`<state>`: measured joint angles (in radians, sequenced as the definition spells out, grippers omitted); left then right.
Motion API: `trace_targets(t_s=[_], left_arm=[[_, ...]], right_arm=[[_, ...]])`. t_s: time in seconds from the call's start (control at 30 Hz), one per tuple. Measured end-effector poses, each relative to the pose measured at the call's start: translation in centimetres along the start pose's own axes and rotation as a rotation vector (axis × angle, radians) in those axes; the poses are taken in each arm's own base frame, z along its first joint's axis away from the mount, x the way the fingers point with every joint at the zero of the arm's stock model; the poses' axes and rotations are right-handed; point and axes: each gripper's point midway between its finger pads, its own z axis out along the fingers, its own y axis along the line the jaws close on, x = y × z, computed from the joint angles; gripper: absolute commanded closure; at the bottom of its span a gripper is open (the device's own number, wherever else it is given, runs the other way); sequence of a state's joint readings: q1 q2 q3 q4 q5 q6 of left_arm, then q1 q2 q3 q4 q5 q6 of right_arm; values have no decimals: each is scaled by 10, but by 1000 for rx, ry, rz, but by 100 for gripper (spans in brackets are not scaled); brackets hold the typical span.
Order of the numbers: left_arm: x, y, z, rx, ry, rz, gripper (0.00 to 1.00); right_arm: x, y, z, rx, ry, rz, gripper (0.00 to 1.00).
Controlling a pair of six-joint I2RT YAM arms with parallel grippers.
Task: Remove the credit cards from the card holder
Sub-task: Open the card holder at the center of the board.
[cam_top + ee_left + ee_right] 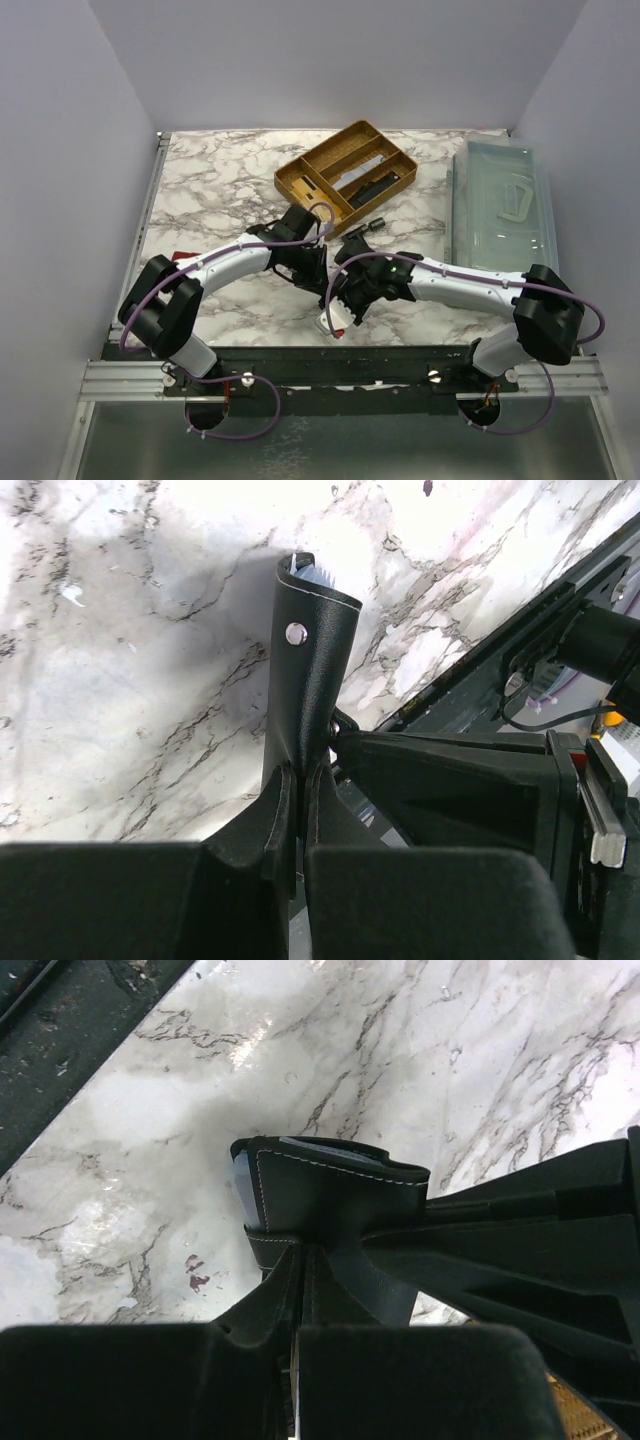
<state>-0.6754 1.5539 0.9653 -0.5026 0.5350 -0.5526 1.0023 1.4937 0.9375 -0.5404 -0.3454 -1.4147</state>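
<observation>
Your left fingers point(283, 802) and right fingers point(283, 1290) are both clamped on the black card holder point(315, 670), over the near middle of the desk point(120, 680). The pale cards point(305, 571) peek from its open end. Hold firm with one side, release the other, then pinch only the card edges and pull straight out.

The card holder point(310, 670) is black leather with pale stitching along its edge and one silver snap stud. It is lifted in the air, and its free end points to 12 o'clock in the left wrist view. The credit cards point(305, 572), pale grey-blue, sit inside it, and only a thin edge shows at this 12 o'clock end
</observation>
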Motion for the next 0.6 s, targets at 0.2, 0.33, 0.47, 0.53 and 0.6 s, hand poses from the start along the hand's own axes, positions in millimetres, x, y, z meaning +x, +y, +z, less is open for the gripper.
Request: trace_targets(t_s=[0.2,0.33,0.47,0.53,0.6], left_arm=[[-3,4,-10,19,-25,-21,100],[-2,5,-12,32,-28,-29,100],[0,8,-14,39,-27,-33,100],[0,12,-17,34,-32,-43,100],[-1,14,-19,30,-37,-50,100]], right_arm=[[-1,-7,-4,32,2,0,100],[-3,-8,-6,40,-3,11,100],[-4,-3,-6,27,-9,40,100],[1,17,-4,-35,5,82,100],[5,35,-2,-86,17,117,100]])
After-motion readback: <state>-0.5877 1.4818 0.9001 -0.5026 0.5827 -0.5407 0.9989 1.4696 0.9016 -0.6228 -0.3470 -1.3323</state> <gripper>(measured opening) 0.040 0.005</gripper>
